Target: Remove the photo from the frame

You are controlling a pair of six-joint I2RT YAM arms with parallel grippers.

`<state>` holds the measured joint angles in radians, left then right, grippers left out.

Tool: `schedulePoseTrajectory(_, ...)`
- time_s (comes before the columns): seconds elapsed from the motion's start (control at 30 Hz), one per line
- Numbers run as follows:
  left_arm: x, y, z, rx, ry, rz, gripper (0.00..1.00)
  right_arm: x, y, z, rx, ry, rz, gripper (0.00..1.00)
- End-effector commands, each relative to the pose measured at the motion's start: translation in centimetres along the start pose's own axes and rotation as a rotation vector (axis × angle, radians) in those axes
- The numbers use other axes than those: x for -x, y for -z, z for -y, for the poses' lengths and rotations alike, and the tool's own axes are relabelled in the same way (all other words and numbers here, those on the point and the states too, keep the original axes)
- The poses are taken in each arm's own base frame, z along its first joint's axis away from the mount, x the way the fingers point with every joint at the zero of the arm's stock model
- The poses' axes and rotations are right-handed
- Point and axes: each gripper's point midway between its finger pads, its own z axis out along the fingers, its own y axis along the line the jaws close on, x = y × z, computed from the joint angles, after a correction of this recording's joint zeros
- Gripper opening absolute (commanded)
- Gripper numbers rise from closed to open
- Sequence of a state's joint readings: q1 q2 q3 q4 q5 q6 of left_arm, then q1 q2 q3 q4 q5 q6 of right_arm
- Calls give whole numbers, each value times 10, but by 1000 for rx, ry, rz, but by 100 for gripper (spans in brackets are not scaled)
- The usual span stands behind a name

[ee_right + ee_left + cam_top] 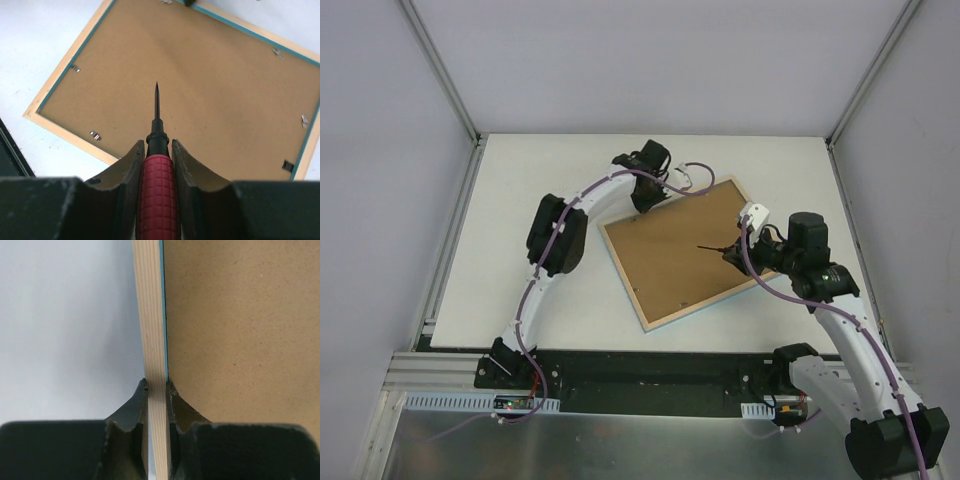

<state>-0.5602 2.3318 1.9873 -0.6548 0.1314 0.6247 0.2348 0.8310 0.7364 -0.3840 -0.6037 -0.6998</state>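
Barely started: the frame (692,309) lay face-down on the table (500,200), backing board (675,250) still in, photo hidden from me. My left gripper (156,385) pinched its far edge; my right gripper (157,145) clasped a red-handled awl (157,190).

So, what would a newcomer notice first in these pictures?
The frame lies face down in the middle of the table, its brown backing up. The left pincer is shut on the frame's far edge. The right pincer holds a red-handled pointed tool, its tip over the backing.
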Motion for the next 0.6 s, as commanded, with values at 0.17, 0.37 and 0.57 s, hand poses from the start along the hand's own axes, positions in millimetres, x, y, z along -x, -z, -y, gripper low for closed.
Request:
schedulePoseTrajectory(0.17,60,19,-67,277,-206,41,56,17,3,-3,22,22,81,1)
schedulePoseTrajectory(0.37,73,62,-76,370,-68,107,76,18,3,-5,34,19,92,1)
schedulePoseTrajectory(0.57,47,138,-51,297,226,224,79,18,0,-11,65,18,107,1)
